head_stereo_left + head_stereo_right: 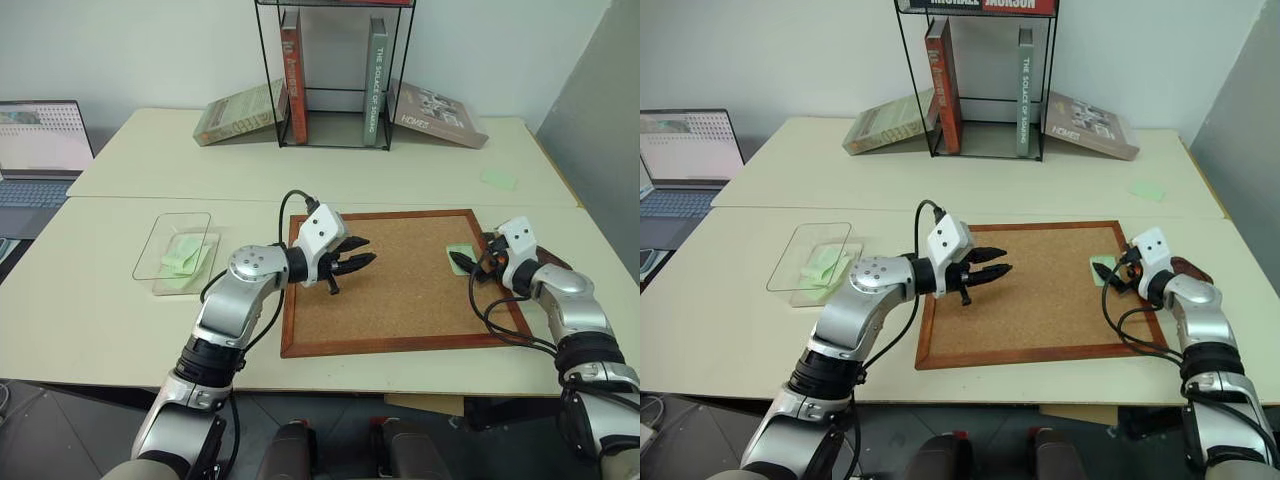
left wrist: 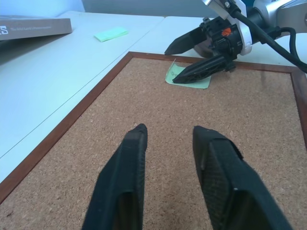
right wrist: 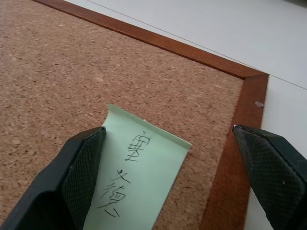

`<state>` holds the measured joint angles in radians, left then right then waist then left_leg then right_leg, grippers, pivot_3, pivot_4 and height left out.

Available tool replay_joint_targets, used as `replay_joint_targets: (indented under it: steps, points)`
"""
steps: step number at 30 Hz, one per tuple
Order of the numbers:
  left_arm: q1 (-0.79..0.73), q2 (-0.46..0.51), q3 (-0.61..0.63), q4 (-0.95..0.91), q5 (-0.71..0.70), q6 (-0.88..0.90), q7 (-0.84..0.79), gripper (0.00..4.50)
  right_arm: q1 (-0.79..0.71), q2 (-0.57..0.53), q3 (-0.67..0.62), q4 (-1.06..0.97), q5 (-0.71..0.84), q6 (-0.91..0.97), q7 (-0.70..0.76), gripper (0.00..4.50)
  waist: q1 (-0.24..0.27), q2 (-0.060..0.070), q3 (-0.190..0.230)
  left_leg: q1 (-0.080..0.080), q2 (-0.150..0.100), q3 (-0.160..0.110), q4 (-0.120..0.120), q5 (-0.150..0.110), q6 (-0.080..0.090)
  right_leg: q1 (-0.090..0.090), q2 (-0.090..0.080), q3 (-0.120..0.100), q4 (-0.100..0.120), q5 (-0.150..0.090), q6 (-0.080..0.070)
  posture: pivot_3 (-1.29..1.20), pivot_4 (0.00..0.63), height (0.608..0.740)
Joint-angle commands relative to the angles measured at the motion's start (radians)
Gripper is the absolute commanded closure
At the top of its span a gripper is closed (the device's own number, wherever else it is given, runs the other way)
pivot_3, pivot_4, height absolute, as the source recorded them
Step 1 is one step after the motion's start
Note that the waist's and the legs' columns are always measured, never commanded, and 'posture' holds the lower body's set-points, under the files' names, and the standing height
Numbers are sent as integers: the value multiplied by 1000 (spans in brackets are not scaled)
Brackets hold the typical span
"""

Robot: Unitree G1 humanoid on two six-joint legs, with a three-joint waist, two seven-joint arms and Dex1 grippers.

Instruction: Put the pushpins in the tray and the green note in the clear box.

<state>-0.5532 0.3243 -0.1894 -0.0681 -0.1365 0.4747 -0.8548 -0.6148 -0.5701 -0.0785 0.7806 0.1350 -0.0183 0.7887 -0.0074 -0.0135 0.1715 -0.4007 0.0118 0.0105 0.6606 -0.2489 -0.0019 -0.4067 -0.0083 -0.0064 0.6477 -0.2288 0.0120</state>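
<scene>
item: pale green rectangular paper note (image 3: 139,177), handwritten, lying flat on the wood-framed corkboard (image 1: 400,290) near its right edge; right gripper (image 1: 467,263) set over it, jaws spread wide to either side, likely poised to pinch it. left gripper (image 1: 352,256) hovers above the board's left part, jaws parted, empty. shallow transparent plastic box (image 1: 185,265), left of the board, already holds pale green slips. dark reddish-brown glossy tray (image 1: 1190,268) sits mostly hidden behind the right wrist; contents cannot be told. pushpins too small to locate.

The table (image 1: 120,300) carries a corkboard (image 1: 400,300), clear box (image 1: 172,245), laptop (image 1: 40,150) and several books (image 1: 240,112).
</scene>
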Motion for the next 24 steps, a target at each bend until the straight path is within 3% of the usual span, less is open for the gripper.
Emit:
replay_joint_targets:
  steps: [1,4,19,24]
  points:
    - [-1,18,-8,-34,14,-23,27,1972,-40,-18,5,43,-14,-39,43,0,0,0,0,0,0,0,0,0,0,0,0,0,0,0,0,0,150,740]
    - [1,25,-13,-34,12,-32,29,1577,-49,-18,7,60,-19,-50,53,470,0,0,0,0,0,0,0,0,0,0,0,0,0,0,0,0,150,740]
    - [-3,36,-36,-19,7,-54,21,1577,-8,-37,7,-21,-34,-78,80,3640,1,0,0,0,0,0,0,0,0,0,-1,3,0,0,0,0,150,740]
    - [-4,39,-33,-10,8,-63,22,1577,19,-59,6,-110,-17,-59,105,4452,1,0,0,0,0,0,0,0,0,0,-1,3,0,0,0,0,150,740]
